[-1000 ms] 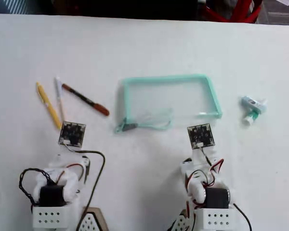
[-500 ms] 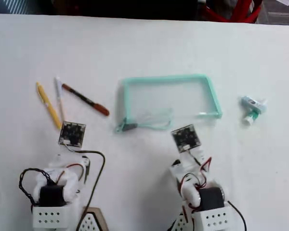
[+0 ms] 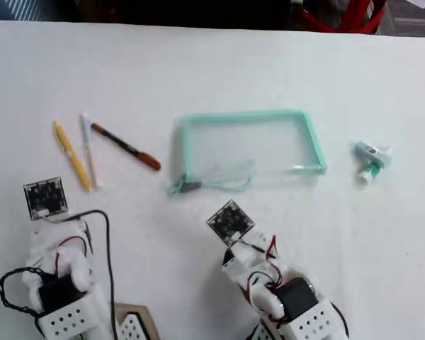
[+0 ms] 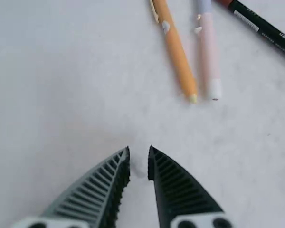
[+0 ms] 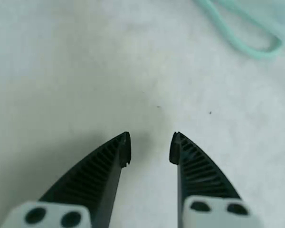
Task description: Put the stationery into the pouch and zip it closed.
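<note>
A clear pouch with a teal edge lies flat at the table's middle, its zip pull at the near left corner. Left of it lie a yellow pen, a pale pink pen and a red-brown marker. A small teal and white item lies right of the pouch. My left gripper hovers near the tips of the yellow pen and pink pen, fingers slightly apart, holding nothing. My right gripper is open over bare table, short of the pouch's teal loop.
The left arm stands at the near left, the right arm at the near middle, turned toward the pouch's left corner. The white table stretches far beyond the pouch. Red objects lie past the far edge.
The left arm has swung left, off the pens' near ends. The right arm has swung left from under the pouch's right corner to below its left part.
</note>
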Controlling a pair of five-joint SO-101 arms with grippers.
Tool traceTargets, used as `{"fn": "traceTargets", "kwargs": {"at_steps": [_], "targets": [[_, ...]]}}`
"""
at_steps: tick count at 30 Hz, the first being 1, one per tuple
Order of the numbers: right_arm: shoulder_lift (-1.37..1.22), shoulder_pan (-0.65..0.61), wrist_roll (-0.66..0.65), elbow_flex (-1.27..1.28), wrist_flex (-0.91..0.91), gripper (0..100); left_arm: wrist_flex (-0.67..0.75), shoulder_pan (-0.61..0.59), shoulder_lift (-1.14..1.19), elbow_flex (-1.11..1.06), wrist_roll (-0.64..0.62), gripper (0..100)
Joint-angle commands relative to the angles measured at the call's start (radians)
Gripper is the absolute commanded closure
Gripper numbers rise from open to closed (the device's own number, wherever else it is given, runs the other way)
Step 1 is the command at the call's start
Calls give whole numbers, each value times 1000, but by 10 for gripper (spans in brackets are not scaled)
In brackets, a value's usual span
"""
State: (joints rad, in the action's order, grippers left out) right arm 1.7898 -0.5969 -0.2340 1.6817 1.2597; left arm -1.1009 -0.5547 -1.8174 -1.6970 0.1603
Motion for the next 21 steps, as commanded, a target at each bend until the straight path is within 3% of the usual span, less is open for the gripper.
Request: {"fn": "traceTargets", "kwargs": {"at_steps": [1, 13, 16, 21], "targets": [[5, -8, 8, 9, -12, 854, -5, -15, -4, 5, -3, 914], [10, -15, 2, 9, -2, 854, -40, 27, -4, 5, -3, 914], [10, 25, -6, 6, -145, 853, -40, 27, -4, 5, -3, 915], [10, 65, -155, -11, -467, 785, -41, 22, -4, 5, -2, 916]]}}
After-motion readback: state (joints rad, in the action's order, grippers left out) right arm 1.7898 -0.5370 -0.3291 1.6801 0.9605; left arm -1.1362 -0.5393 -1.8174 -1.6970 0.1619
